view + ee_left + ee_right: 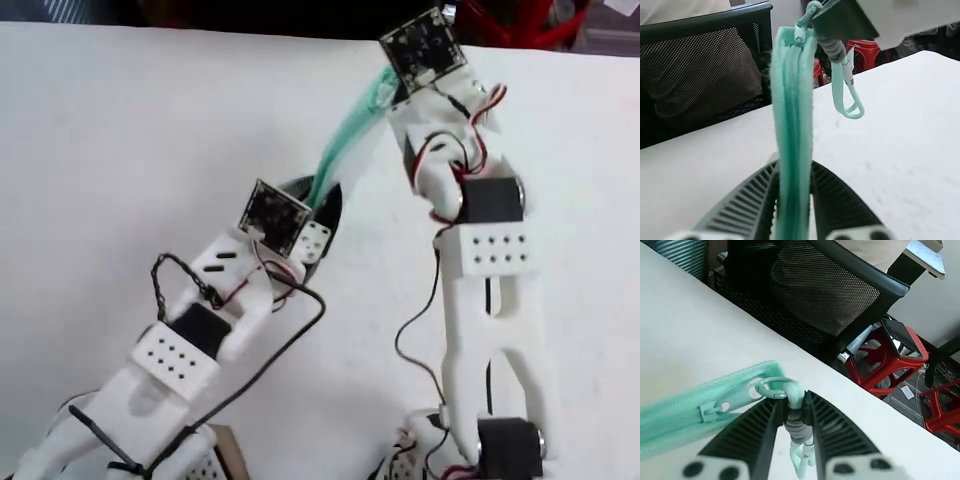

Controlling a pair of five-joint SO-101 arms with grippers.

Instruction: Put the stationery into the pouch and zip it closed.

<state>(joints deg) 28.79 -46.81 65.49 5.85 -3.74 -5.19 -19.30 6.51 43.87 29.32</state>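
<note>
The pouch [345, 135] is held taut between 2 grippers, likely to ease zipping: its end is clamped by the left gripper [792, 172], its pull cord [799, 432] pinched by the right gripper [794, 400].

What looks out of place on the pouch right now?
Nothing damaged or spilled. The pouch is strung edge-on between the left gripper and right gripper, which pinches its zipper cord.
</note>
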